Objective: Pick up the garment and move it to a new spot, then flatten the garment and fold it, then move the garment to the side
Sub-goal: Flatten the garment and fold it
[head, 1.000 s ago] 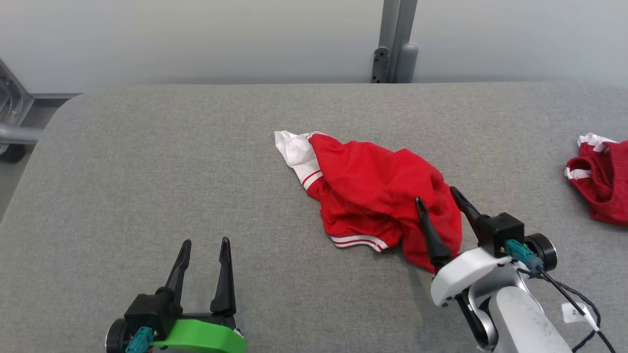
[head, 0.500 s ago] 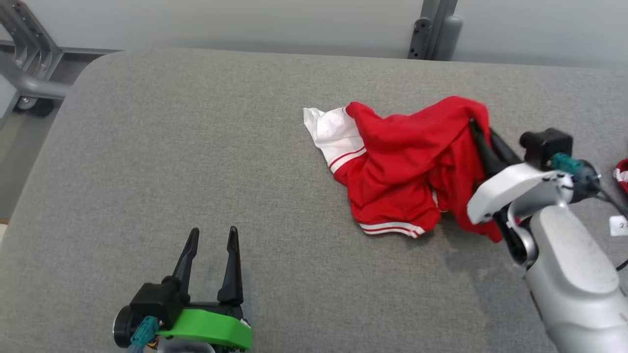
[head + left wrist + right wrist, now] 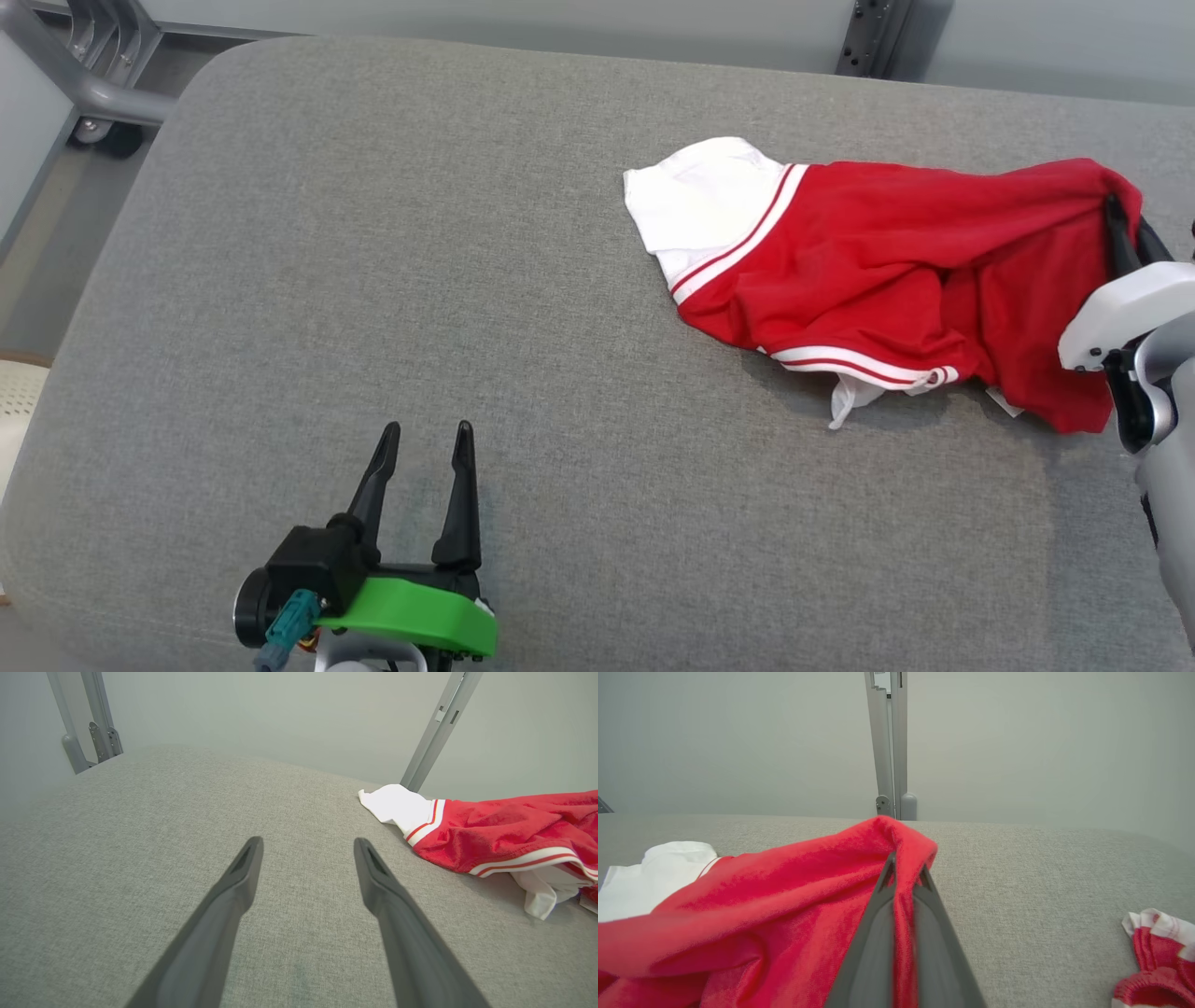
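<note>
At the right edge of the grey fabric-covered worktop (image 3: 373,233), the right end effector (image 3: 1127,219) is clamped on a raised fold of the red-and-white garment (image 3: 887,252), whose white end trails toward the centre; a high, slow carry would likely keep it from dragging or slipping. Left end effector (image 3: 425,443) sits open at near left, while a second red garment (image 3: 1157,961) lies farther right before a pale wall and metal post (image 3: 889,742).

Red-and-white garment (image 3: 887,261) lies drawn out lengthwise on far right part of grey padded table (image 3: 373,233), white end toward middle of far edge. Right gripper (image 3: 1123,219) clamped onto red end, fingers together. Left gripper (image 3: 428,431) near front-left corner, fingers spread over bare padding.
</note>
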Controlling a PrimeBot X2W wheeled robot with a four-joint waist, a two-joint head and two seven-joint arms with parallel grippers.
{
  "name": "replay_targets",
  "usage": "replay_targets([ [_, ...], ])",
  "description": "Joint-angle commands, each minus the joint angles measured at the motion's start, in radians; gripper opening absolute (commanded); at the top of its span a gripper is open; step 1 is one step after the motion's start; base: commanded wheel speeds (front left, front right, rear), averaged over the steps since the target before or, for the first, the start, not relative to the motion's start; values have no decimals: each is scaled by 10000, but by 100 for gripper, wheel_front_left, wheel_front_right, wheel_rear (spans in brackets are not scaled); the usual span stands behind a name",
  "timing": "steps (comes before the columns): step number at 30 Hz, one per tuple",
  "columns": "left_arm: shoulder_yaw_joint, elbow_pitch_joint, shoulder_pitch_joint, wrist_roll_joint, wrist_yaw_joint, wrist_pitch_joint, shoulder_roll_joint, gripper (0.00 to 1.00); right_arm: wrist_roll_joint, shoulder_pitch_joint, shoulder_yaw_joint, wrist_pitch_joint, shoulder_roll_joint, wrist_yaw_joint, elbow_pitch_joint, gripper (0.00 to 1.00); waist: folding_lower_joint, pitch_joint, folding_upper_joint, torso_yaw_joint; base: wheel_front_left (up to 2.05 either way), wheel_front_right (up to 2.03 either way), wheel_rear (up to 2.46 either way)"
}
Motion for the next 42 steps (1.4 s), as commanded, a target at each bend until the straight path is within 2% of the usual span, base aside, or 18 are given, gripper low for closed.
replay_targets([
  [1,19,23,-121,128,19,-6,-8,100,-64,-117,-160,-207,-120,-14,229,0,0,-28,0,-112,0,0,0],
  [2,13,40,-108,145,1,-7,-8,100,-75,-119,-268,-310,-159,-14,396,29,0,-49,0,-171,0,0,0],
  [3,21,50,-89,175,-10,-7,-8,100,-108,-119,-310,-404,-165,-14,542,69,0,-84,0,-247,0,0,0],
  [4,16,68,-67,220,-26,-6,-6,100,-126,-112,-314,-500,-153,-14,620,100,0,-121,0,-327,0,0,0],
  [8,54,128,49,246,-73,-6,-4,100,-35,130,-103,-731,-122,-14,587,100,0,-326,0,-690,0,0,0],
  [12,114,186,176,339,-117,-6,-2,100,134,453,388,-840,-83,-14,-28,100,0,-616,0,-1107,0,0,0],
  [15,136,207,279,398,-148,-6,-2,100,405,967,1157,-874,51,-13,-952,100,0,-841,0,-1388,0,0,0],
  [20,125,244,380,388,-132,-6,-1,100,1044,2236,2623,-861,-77,-13,-2812,100,0,-1121,0,-1675,0,0,0],
  [26,156,205,438,369,-113,-6,-1,100,1292,3682,3932,-799,-309,-14,-4077,100,0,-1192,0,-1754,0,0,0],
  [30,168,134,392,415,-161,-6,0,100,966,3838,4546,-730,-554,-14,-4066,100,0,-1079,0,-1724,0,0,0],
  [34,154,124,233,453,-186,-6,0,100,-94,3194,5208,-768,-820,-14,-3636,100,0,-874,0,-1655,0,0,0],
  [39,103,165,36,459,-194,-6,0,100,-1068,2344,5484,-816,-673,-14,-2703,100,0,-602,0,-1441,0,0,0],
  [42,96,179,-32,411,-182,-6,0,100,-1270,1989,5639,-837,-539,-14,-2011,100,0,-486,0,-1263,0,0,0],
])
